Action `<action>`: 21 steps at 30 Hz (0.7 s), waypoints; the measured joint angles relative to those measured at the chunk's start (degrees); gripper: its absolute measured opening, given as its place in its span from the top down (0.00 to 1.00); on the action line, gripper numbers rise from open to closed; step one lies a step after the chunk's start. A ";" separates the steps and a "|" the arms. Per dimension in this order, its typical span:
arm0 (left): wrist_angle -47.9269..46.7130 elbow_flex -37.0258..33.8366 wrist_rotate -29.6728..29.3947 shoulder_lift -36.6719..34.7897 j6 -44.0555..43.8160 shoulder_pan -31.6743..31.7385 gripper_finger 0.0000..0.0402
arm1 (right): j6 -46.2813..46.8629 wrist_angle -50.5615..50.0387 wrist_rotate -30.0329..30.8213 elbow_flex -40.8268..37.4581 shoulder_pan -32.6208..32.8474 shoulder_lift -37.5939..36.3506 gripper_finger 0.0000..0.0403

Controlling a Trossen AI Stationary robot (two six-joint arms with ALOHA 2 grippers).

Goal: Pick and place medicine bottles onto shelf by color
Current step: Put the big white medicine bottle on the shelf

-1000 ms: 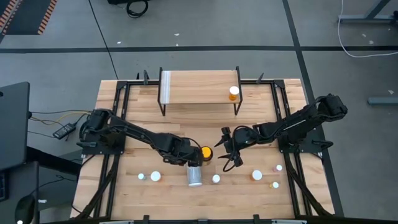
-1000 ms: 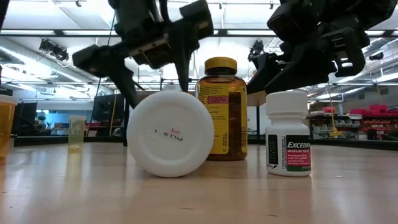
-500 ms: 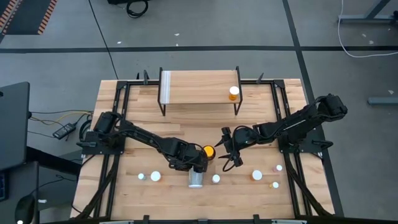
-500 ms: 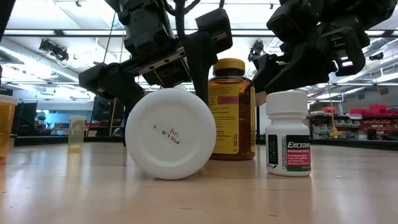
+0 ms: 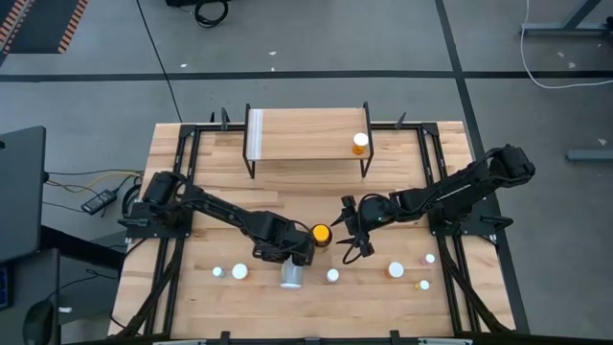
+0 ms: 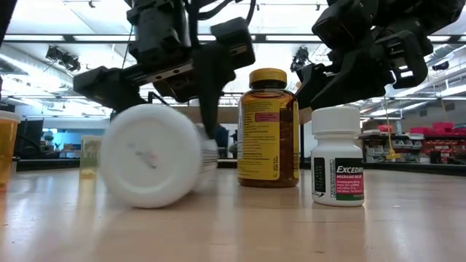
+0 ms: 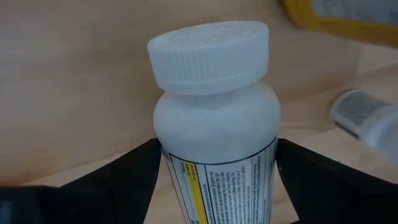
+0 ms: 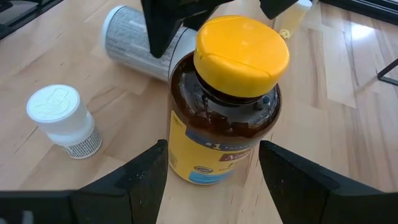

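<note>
A large white bottle (image 5: 291, 277) lies on its side on the table, its ribbed cap (image 7: 208, 53) pointing away from the wrist. My left gripper (image 7: 217, 171) stands open over it, pointing steeply down, one finger on each side of its body. Beside it a dark amber bottle with a yellow cap (image 5: 321, 234) stands upright. My right gripper (image 8: 214, 180) waits open just to its right, a finger on either side, apart from it. The shelf (image 5: 306, 134) at the far side carries one orange bottle (image 5: 360, 144) at its right end. My left gripper comes from above, its fingers (image 7: 134, 180) across the lying white bottle. Their inner faces meet the two sides of its body (image 7: 169, 177) just below the shoulder. The bottle rests on the table; it is blurred in the low view (image 6: 149, 156).
Small white-capped bottles stand along the near part of the table (image 5: 218, 272) (image 5: 239, 272) (image 5: 332, 275) (image 5: 396, 270). A white Excedrin bottle (image 6: 337, 156) stands close to the low camera. The shelf has a whitish strip (image 5: 256, 134) at its left end.
My left gripper has come down over the large white bottle, tipping steeper, its fingers still apart. The bottle has swung and slid toward the table's left, and its base no longer faces the low camera squarely.
</note>
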 joint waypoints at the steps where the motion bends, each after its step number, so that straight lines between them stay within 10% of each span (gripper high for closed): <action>1: -0.85 -0.02 0.04 0.00 0.45 0.00 0.22 | 0.00 0.00 0.00 0.00 0.00 0.00 0.36; 21: -3.78 -0.17 -3.28 -0.07 7.48 0.36 0.34 | -0.02 -0.74 0.00 0.00 0.00 0.00 0.36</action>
